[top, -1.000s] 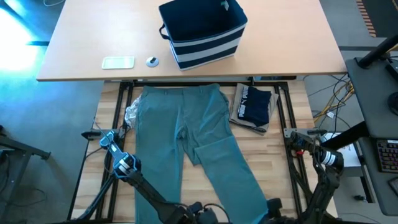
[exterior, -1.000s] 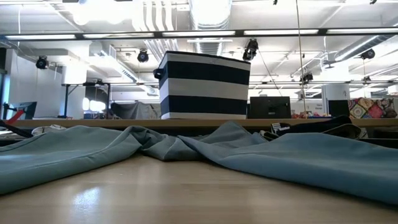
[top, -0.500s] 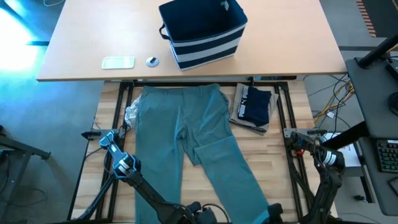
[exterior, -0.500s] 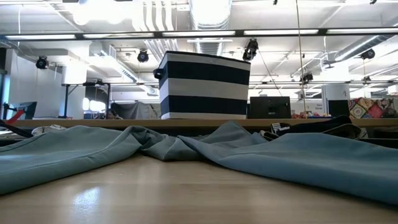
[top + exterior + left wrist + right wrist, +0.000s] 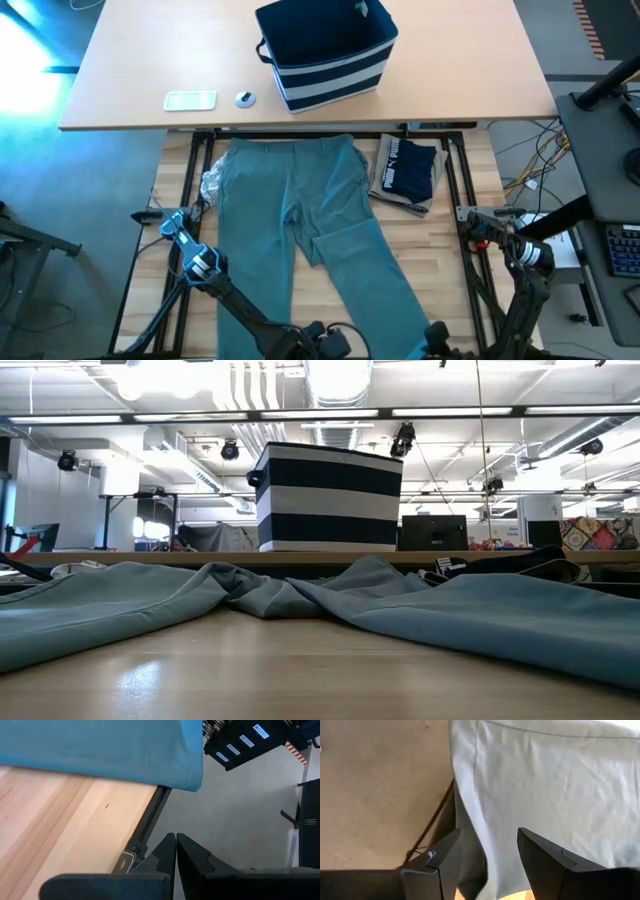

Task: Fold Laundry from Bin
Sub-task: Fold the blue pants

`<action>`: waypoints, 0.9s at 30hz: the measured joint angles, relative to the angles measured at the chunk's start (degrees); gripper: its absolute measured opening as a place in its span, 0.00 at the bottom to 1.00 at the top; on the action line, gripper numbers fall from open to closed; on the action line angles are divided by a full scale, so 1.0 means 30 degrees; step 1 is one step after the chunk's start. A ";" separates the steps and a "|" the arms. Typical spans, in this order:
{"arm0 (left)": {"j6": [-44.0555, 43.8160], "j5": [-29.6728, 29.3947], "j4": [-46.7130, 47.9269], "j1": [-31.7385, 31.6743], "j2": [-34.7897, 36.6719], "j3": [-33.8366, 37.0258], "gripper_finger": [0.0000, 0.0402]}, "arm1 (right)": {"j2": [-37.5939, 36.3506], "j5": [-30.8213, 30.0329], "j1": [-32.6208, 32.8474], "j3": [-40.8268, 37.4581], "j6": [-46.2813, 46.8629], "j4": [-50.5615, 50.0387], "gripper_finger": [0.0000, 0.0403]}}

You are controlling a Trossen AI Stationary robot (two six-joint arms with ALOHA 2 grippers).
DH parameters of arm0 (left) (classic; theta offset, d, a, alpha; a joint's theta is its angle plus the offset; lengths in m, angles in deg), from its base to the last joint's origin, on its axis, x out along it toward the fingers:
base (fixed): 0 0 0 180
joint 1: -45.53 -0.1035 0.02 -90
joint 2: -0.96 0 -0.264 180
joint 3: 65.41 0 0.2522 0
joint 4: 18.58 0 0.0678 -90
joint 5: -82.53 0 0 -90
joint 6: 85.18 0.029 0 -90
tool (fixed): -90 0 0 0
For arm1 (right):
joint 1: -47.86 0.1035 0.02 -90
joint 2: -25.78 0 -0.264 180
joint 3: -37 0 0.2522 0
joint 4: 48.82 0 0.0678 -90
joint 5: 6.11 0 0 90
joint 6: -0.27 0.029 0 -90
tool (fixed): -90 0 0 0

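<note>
Large teal-green trousers (image 5: pixel 300 220) lie spread flat on the wooden table, waistband at the far side, one leg running to the near edge. A dark navy garment with white print (image 5: pixel 410 168) lies folded on a tan one (image 5: pixel 405 203) at the far right. A grey-white patterned garment (image 5: pixel 211 183) lies bunched at the far left. The striped navy bin (image 5: pixel 325 50) stands on the farther table. My left gripper (image 5: pixel 176 850) is shut and empty beyond the near edge, near the trouser hem (image 5: pixel 100 745). My right gripper (image 5: pixel 487 855) is open at the trouser leg's edge (image 5: pixel 470 795). My right gripper's open fingers (image 5: pixel 445 860) stand on either side of the trouser leg's edge (image 5: pixel 475 865) near the table's near edge. I cannot tell whether they touch the cloth.
The farther table (image 5: pixel 450 90) also holds a flat white object (image 5: pixel 190 100) and a small round thing (image 5: pixel 245 98). Dark frame bars (image 5: pixel 460 190) run along the wooden table's sides. Bare wood (image 5: pixel 440 250) lies right of the trousers.
</note>
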 joint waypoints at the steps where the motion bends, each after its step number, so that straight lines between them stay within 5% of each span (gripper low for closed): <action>1: -0.0084 -0.0034 0.0007 0.0000 0.0000 0.0000 0.00 | 0.0000 -0.0001 0.0000 -0.0140 -0.0180 0.0066 0.45; 14: -0.0749 -0.0481 0.0015 -0.0019 0.0000 0.0000 0.00 | 0.0007 -0.0128 -0.0575 -0.2963 -0.1822 0.2706 0.43; 23: -0.0782 -0.0466 0.0021 -0.0015 0.0000 0.0000 0.00 | 0.0007 0.0536 -0.1770 -0.3399 -0.2520 0.3610 0.07; 27: -0.0895 -0.0463 0.0108 0.0033 0.0021 -0.0007 0.00 | -0.0071 0.0395 -0.2339 -0.2240 -0.2584 0.2259 0.03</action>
